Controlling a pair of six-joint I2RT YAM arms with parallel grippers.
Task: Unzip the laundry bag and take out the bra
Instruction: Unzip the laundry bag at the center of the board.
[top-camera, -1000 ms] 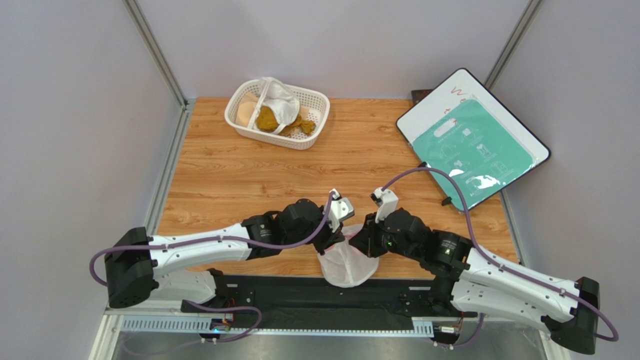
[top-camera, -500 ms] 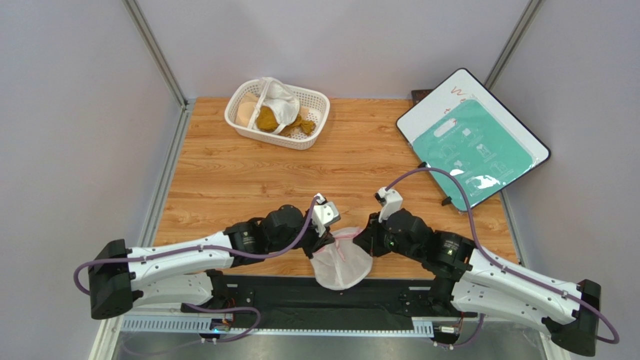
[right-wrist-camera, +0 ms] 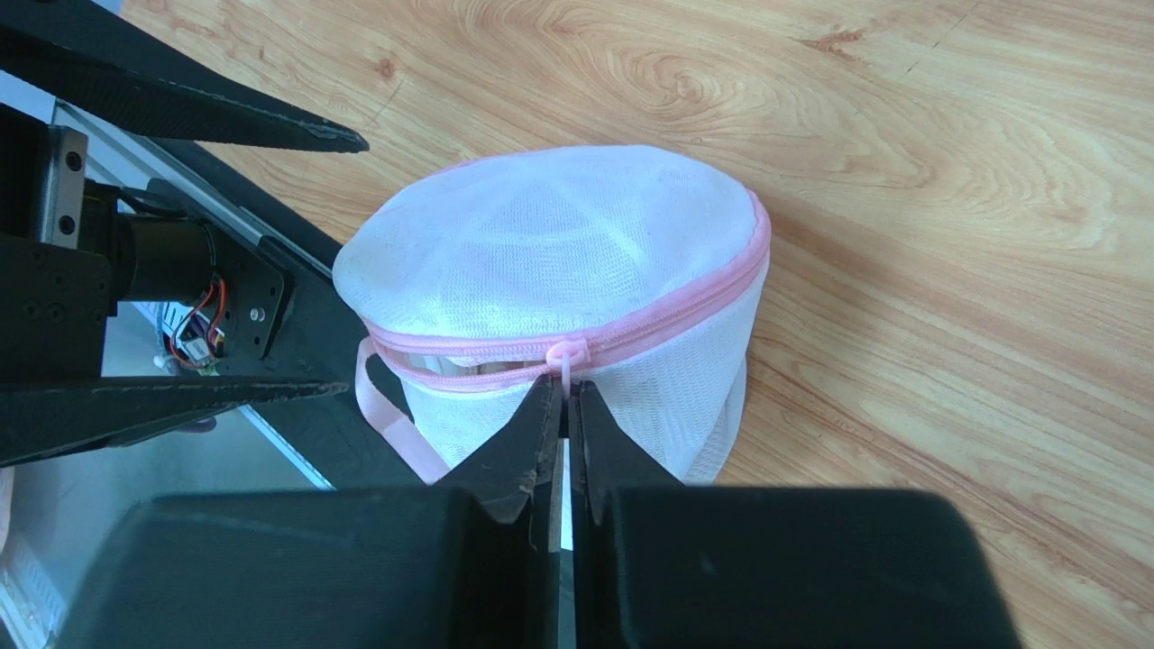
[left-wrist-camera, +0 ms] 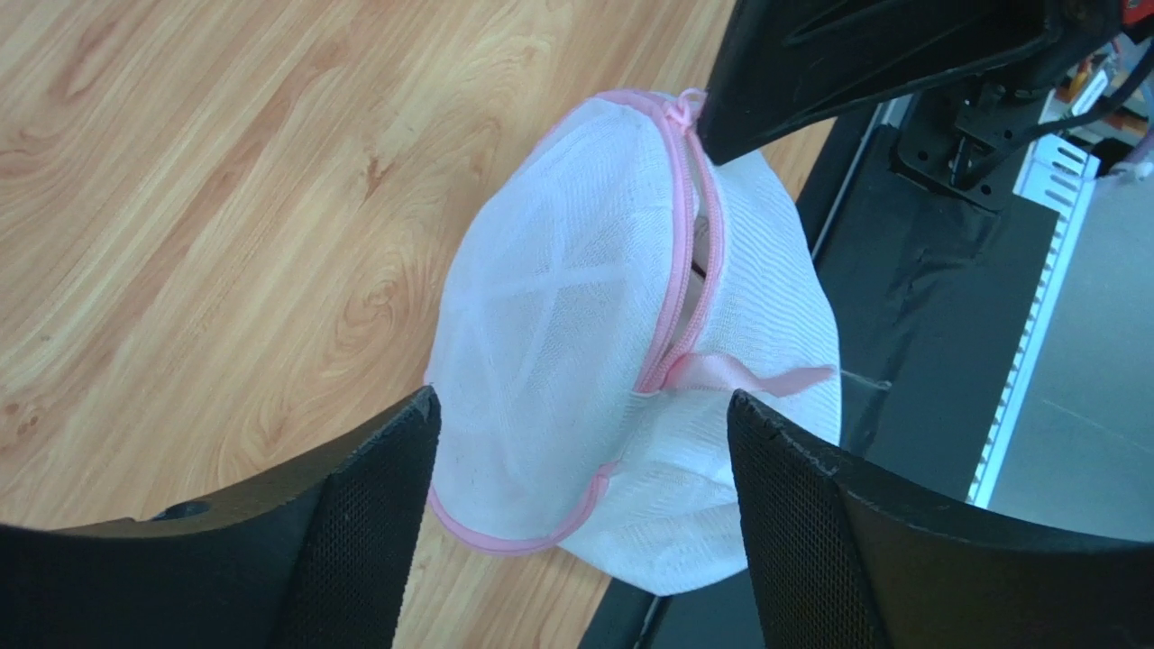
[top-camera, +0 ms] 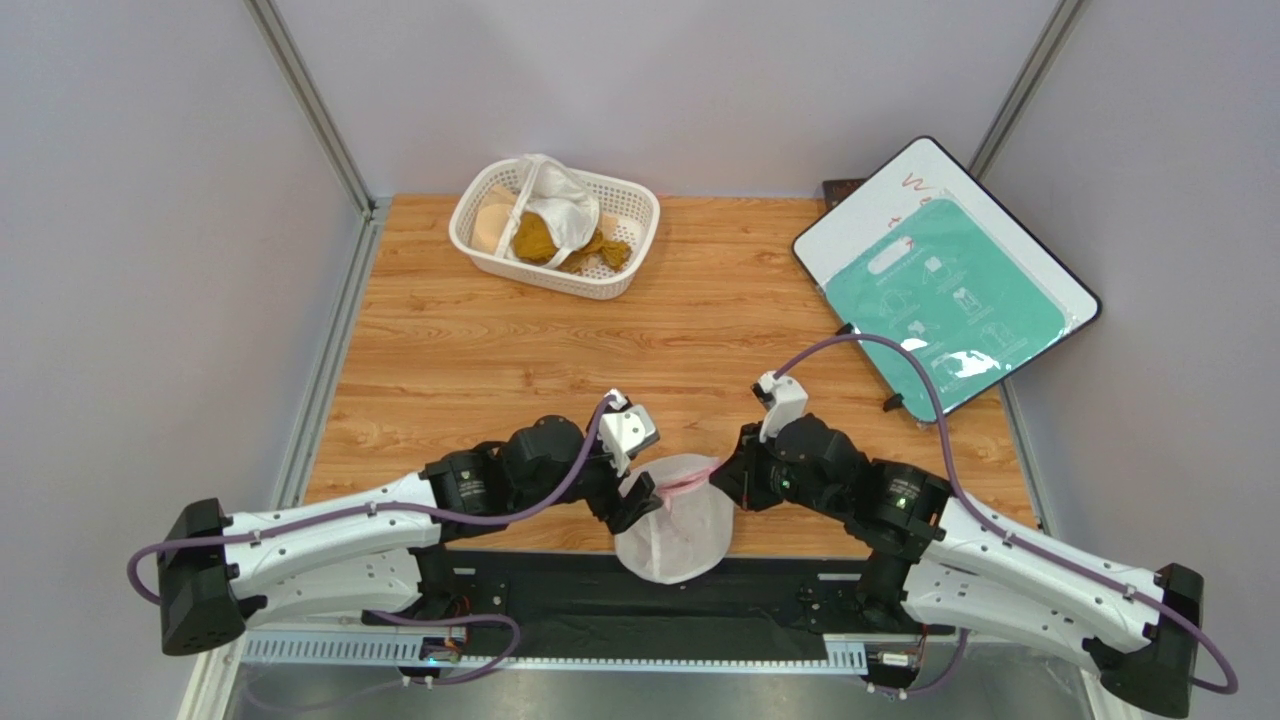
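The laundry bag (top-camera: 675, 522) sits directly between the two tools, its white mesh domes bulging over the near edge of the table (top-camera: 496, 360) so that part of it hangs above the black base strip beyond the wood. Its pink zipper (right-wrist-camera: 650, 331) runs around the seam, and in the right wrist view a narrow gap stands open along it just left of the pull. A sliver of pale fabric shows inside (too little of it to say what it is). A pink ribbon loop (left-wrist-camera: 752, 376) sticks out of the seam on the side towards the base strip. The right tool (right-wrist-camera: 566, 395) is pinched fully closed at the zipper, its fingertips meeting on the small pink pull at the right side of the laundry bag. The left tool (left-wrist-camera: 580, 403) stands wide open with the laundry bag lying just beyond its two black fingertips (left-wrist-camera: 373, 521). They point at it rather than clamp it, and I cannot tell whether either pad touches the mesh. Well away from both tools, at the far left of the table, a white lattice basket (top-camera: 631, 203) holds a white cloth (top-camera: 564, 203) and a mustard-brown cloth (top-camera: 535, 239). Far off to the right tool's outer side, a board (top-camera: 947, 278) with a green sheet lies tilted at the table's edge.
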